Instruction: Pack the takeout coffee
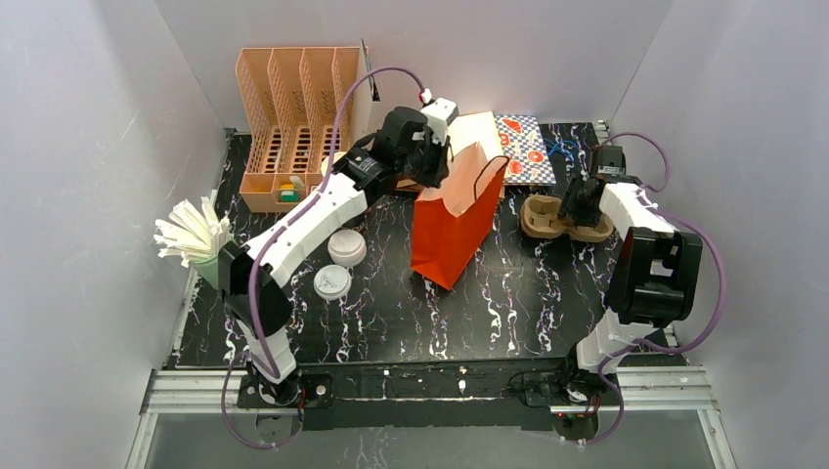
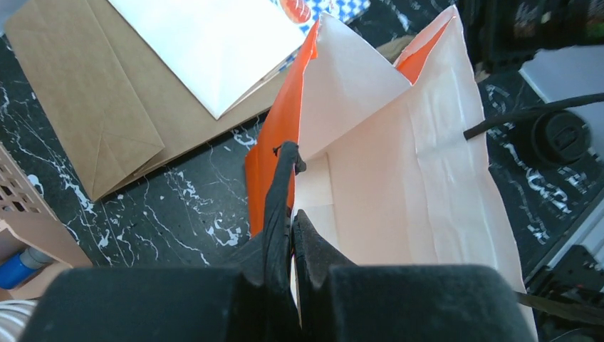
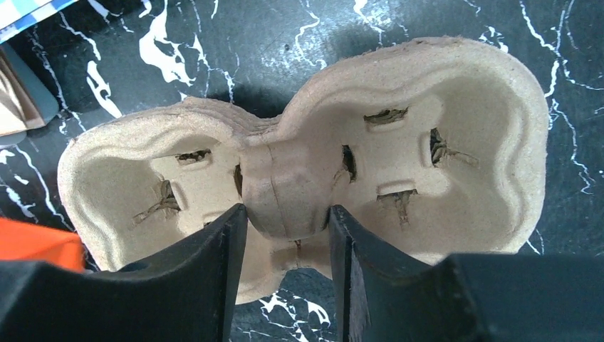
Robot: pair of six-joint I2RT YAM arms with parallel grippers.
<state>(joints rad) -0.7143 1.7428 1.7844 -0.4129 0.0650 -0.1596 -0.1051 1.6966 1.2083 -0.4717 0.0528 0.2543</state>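
Note:
An orange paper bag (image 1: 450, 230) stands open at mid-table, its pale inside (image 2: 399, 178) in the left wrist view. My left gripper (image 1: 438, 164) (image 2: 292, 214) is shut on the bag's rim together with its black handle (image 2: 281, 178), at the bag's back left. A brown pulp two-cup carrier (image 1: 540, 217) (image 3: 441, 164) lies empty on the table to the right of the bag. My right gripper (image 1: 579, 207) (image 3: 288, 210) is over it, fingers pressed against both sides of the centre hump. A round black lid (image 2: 557, 139) shows past the bag.
A pink slotted organizer (image 1: 293, 117) stands back left. A green cup of white straws (image 1: 196, 239) sits at the left edge. Stacked white lids and a loose white lid (image 1: 332, 282) rest left of the bag. Flat brown (image 2: 85, 107) and white (image 2: 206, 43) bags lie behind it.

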